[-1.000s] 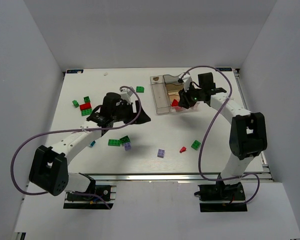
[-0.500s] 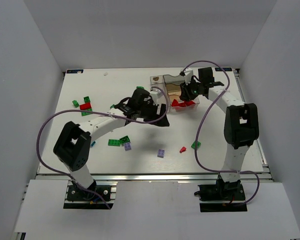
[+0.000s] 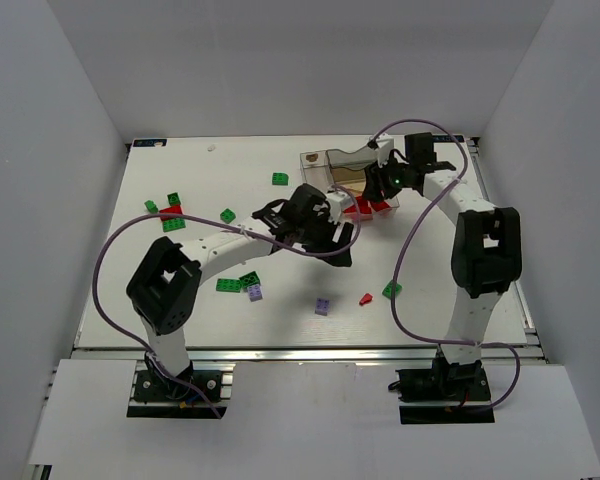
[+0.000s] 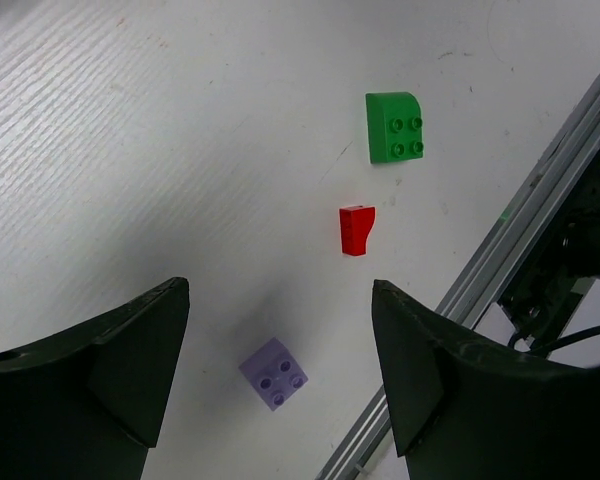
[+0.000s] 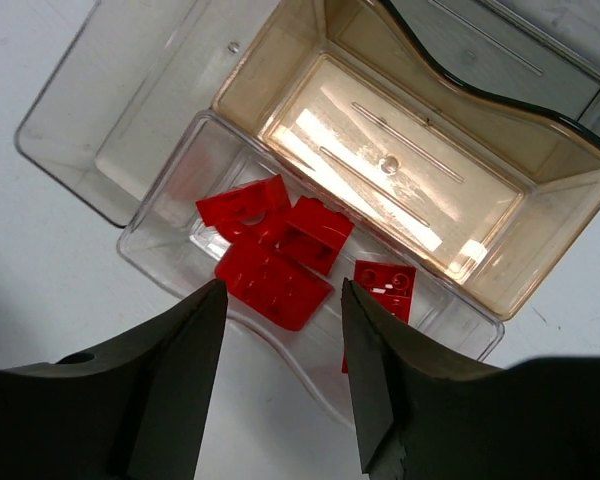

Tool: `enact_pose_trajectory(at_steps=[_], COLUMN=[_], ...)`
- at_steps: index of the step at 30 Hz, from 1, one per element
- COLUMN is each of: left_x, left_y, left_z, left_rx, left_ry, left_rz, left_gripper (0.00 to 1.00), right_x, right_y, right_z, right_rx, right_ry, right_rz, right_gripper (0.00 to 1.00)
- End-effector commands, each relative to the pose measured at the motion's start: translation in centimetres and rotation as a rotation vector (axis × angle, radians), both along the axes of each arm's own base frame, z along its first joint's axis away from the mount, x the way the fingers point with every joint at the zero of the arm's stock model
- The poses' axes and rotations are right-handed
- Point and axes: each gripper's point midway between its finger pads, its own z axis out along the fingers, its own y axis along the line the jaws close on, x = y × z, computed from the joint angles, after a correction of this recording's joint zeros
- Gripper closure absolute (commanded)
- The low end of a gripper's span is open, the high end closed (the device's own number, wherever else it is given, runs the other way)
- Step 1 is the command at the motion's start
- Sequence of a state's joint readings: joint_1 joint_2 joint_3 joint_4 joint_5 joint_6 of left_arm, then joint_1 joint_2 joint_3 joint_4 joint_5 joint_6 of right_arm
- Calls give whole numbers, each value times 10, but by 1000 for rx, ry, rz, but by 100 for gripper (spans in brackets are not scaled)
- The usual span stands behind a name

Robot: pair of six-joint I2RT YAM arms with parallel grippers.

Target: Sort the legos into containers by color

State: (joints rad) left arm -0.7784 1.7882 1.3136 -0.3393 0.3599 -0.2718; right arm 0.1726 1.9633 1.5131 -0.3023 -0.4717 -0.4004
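The left gripper (image 4: 280, 300) hangs above the table (image 4: 130, 120) with its fingers spread wide and nothing between them; below it, in the wrist view, lie a lilac brick (image 4: 273, 373), a small red brick (image 4: 355, 230) and a green brick (image 4: 396, 127), each apart from the others; the right gripper (image 5: 282, 290) is likewise spread and empty, over the containers (image 5: 130, 120); several red bricks (image 5: 315, 232) lie together in the clear compartment beside the tan-bottomed one; seen from above, more pieces are scattered on the table: a lone green brick (image 3: 279, 179) near the containers, a red and green cluster (image 3: 170, 212) toward the left edge, and a green and lilac group (image 3: 242, 286) nearer the arm bases
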Motion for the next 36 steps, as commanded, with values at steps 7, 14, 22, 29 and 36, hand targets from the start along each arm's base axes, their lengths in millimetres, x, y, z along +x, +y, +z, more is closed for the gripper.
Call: enact_pose_trajectory(at_steps=[7,14,22,29,36], left_x=[-29,-50,-66,-59,-58], left_y=[-41,-60,-75,-81,-80], left_z=[-23,-42,-58,-73,-86], left_rx=[141,210,257,318,371], left_ry=[-62,-92,-117,-151,-171], left_rz=[-176,-235,-266,-246,-218], left_gripper=[19,21,23,31,46], right_x=[-50,-72,-77,-76,-75], right_y=[3,-19,-39,-46,-55], right_z=[100,109,103,105,107], right_rx=[273,316,316,313,318], right_ry=[-88,-99,-74,-82,-87], right_rz=[178,140,81,61,44], right_gripper=[46,41,40,40,40])
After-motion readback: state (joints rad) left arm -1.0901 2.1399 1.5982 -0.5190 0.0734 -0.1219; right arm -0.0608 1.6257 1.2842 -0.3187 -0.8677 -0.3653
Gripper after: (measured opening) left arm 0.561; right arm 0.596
